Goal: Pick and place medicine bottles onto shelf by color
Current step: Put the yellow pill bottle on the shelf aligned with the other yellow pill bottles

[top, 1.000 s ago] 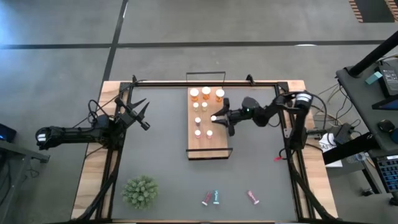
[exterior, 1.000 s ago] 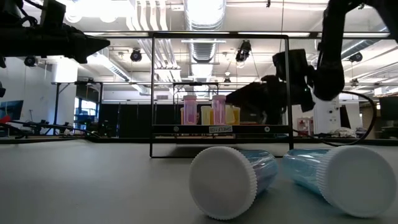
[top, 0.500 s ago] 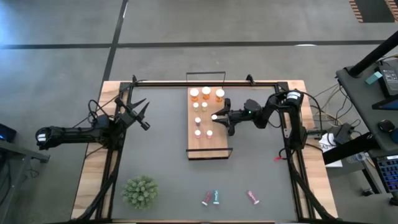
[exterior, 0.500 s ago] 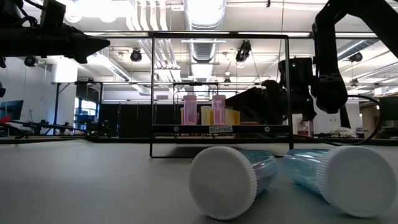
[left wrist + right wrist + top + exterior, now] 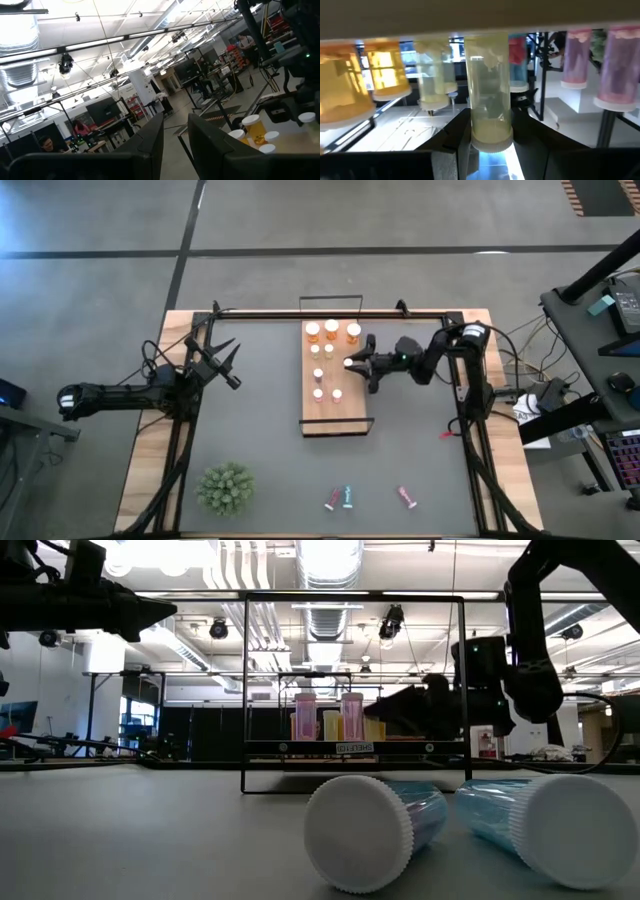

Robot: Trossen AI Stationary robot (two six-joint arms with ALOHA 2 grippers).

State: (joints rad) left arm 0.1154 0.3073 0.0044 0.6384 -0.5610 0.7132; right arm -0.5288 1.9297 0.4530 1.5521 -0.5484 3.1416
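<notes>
The shelf (image 5: 350, 412), a light-wood board, lies at the table's far middle. Upright white-capped medicine bottles stand on it: orange ones (image 5: 332, 328) at the far end, pale ones (image 5: 316, 350) in front of them, pink ones (image 5: 318, 392) nearer. My right gripper (image 5: 352, 363) is over the shelf's right side, shut on a pale medicine bottle (image 5: 487, 95). My left gripper (image 5: 226, 366) waits open, raised over the table's left side. Three more bottles (image 5: 348, 497) lie on their sides near the table's front edge. My right gripper pinches the pale bottle's body (image 5: 470, 127), just below its white cap (image 5: 491, 144), between its two fingers (image 5: 451, 142). The fingers come level from the table's right and lie across the bottle. The bottle stands upright, cap up; I cannot tell whether its base touches the shelf board.
A green spiky plant (image 5: 226, 488) stands at the near left. Two teal bottles (image 5: 375, 830) lie close in the low view. The shelf's black wire frame (image 5: 350, 690) rises at its short ends. A black rail (image 5: 330, 311) runs along the table's far edge.
My right gripper has sunk toward the shelf board with the pale bottle, staying shut on it, and has moved a little toward the orange bottles. The bottle stays upright.
</notes>
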